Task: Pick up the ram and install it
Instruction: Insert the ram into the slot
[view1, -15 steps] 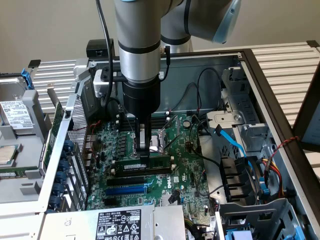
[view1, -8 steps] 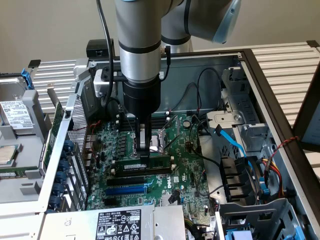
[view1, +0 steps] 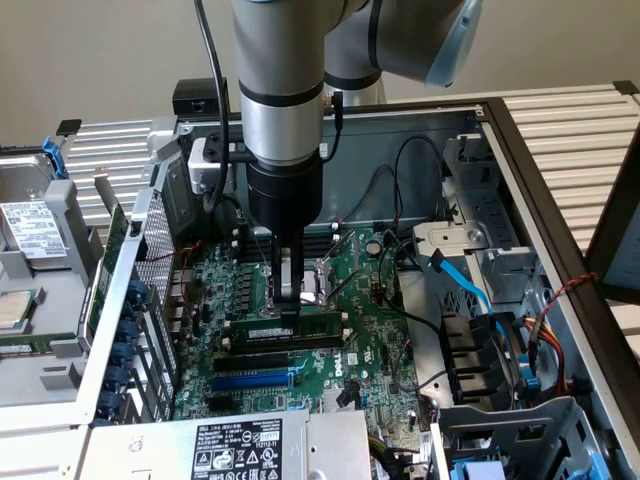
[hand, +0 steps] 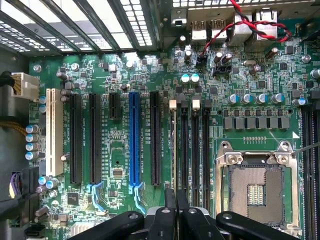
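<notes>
**Exterior view: ram pinched on edge over the motherboard**

The gripper (view1: 290, 312) is seen lowered into the open computer case (view1: 520, 130), near the middle of the motherboard (view1: 375, 345). Its fingers are drawn close together and appear to pinch the upper edge of the ram (view1: 305, 326). The ram stands level on its long edge, with its white label turned toward the camera. It is placed at 6 o'clock from the processor socket (view1: 318, 282), and a long black slot (view1: 285, 343) lies just beside it at its own 6 o'clock. Whether it is seated cannot be told. The blue slot (view1: 250, 381) lies farther toward 6 o'clock, with the power supply label (view1: 240, 450) beyond it. In the wrist view the fingers (hand: 170, 200) are shown nearly touching above the memory slots (hand: 195, 150), between the blue slot and the socket.
</notes>
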